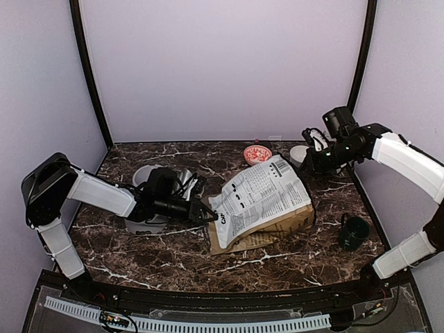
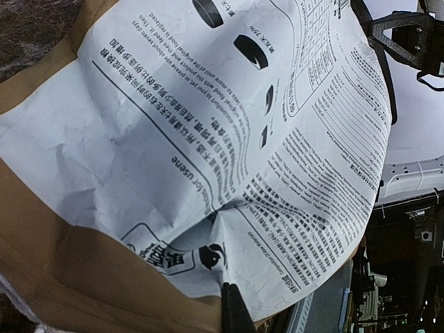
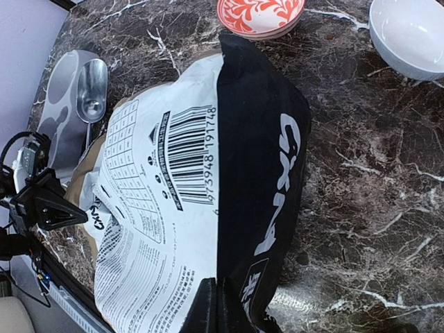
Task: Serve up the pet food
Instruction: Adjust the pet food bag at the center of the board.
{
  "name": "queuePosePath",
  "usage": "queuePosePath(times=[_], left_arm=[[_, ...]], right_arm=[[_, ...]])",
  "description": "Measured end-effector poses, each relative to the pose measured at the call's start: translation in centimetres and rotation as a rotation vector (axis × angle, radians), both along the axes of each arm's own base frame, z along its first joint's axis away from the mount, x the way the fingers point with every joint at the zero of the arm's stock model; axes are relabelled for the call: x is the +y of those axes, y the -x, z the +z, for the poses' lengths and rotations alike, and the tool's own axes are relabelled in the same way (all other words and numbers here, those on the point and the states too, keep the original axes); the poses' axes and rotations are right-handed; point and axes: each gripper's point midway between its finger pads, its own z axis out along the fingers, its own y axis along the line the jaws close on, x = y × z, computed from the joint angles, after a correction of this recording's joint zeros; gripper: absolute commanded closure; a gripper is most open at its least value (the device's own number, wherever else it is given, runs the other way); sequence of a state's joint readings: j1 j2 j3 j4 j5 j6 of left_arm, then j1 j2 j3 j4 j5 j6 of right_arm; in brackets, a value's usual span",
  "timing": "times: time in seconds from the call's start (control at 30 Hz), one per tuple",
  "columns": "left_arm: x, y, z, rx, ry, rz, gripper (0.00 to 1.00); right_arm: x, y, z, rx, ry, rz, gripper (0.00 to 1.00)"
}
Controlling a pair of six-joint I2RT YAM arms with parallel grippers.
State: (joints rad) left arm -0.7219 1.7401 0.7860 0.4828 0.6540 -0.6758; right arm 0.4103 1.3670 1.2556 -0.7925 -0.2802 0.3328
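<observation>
1. A dark marble table [image 1: 173, 257] fills the booth, with pale walls on three sides.
2. A large dog-food bag [image 1: 260, 201] lies near the middle of the table. Its white printed back panel faces up, brown paper shows along its near edge, and a black strip runs along its far end.
3. The left arm [image 1: 100, 194] reaches in low from the left. The right arm [image 1: 406, 156] bends in from the right, above the bag's far corner.
4. The left gripper [image 1: 210, 216] is clamped on the bag's left edge, and the paper creases towards its tip in the left wrist view.
5. The right gripper [image 1: 307, 161] is pinched tight on the bag's black far end.
6. A grey double bowl [image 1: 142, 177] sits behind the left arm, well left of the bag.
7. A white bowl [image 3: 409, 35] and a red-patterned bowl [image 1: 258, 154] stand side by side just beyond the bag.
8. A dark cup [image 1: 354, 232] stands alone to the right of the bag.
9. A metal scoop [image 3: 94, 87] lies at the double bowl's bag-side edge.
10. The pet food shows in no view, so where it lies cannot be told.
</observation>
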Motion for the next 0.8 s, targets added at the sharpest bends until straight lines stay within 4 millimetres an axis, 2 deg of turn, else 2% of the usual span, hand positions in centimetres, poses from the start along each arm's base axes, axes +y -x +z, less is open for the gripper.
queuePosePath(times=[0.17, 0.3, 0.53, 0.8], left_arm=[[0.0, 0.0, -0.1, -0.005, -0.003, -0.003, 1.00], [0.0, -0.1, -0.1, -0.005, -0.011, -0.003, 1.00], [-0.4, -0.7, 0.9, -0.035, -0.002, 0.001, 1.00], [-0.3, -1.0, 2.8, -0.066, 0.022, 0.022, 1.00]], right_arm=[[-0.3, -0.3, -0.8, -0.007, 0.014, -0.012, 1.00], [-1.2, -0.8, -2.8, 0.006, 0.047, -0.042, 1.00], [-3.1, -2.8, -6.0, 0.011, 0.109, -0.114, 1.00], [-3.8, -3.9, -8.0, -0.001, 0.156, -0.150, 1.00]])
